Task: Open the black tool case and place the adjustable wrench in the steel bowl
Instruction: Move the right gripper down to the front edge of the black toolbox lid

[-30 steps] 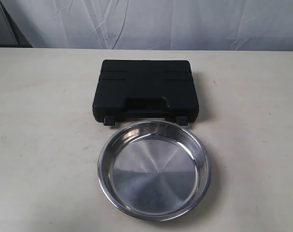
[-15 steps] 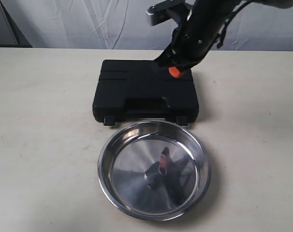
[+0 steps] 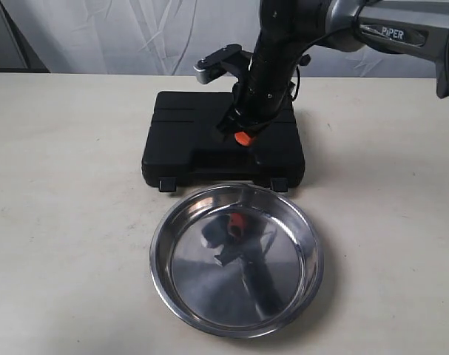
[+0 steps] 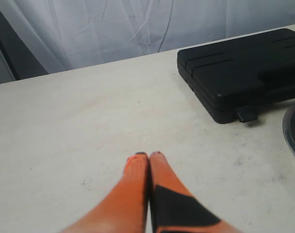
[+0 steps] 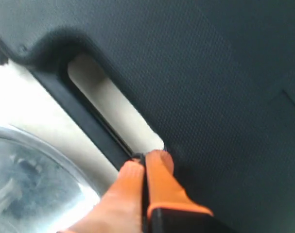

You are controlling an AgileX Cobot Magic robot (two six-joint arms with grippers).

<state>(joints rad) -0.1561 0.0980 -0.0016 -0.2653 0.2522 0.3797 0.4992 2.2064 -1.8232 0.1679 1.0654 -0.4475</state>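
Observation:
The black tool case [image 3: 209, 133] lies closed on the table, handle and two latches toward the steel bowl [image 3: 187, 281]. The adjustable wrench is hidden inside. My right gripper [image 3: 242, 138] is shut, its orange tips hovering low over the lid near the handle cut-out [image 5: 113, 109]; the right wrist view shows the right gripper [image 5: 148, 158] at the end of that slot, with the bowl's rim [image 5: 35, 145] beside it. My left gripper [image 4: 147, 156] is shut and empty above bare table, well away from the case [image 4: 244, 73]. It does not show in the exterior view.
A white curtain [image 3: 135, 37] hangs behind the table's far edge. The bowl holds nothing but reflections of the arm. The right arm [image 3: 283, 44] leans in from the upper right over the case. Bare tabletop [image 3: 61, 222] lies on both sides.
The right arm came into view from the upper right and moved down and forward over the lid, toward the handle. Case and bowl have not moved.

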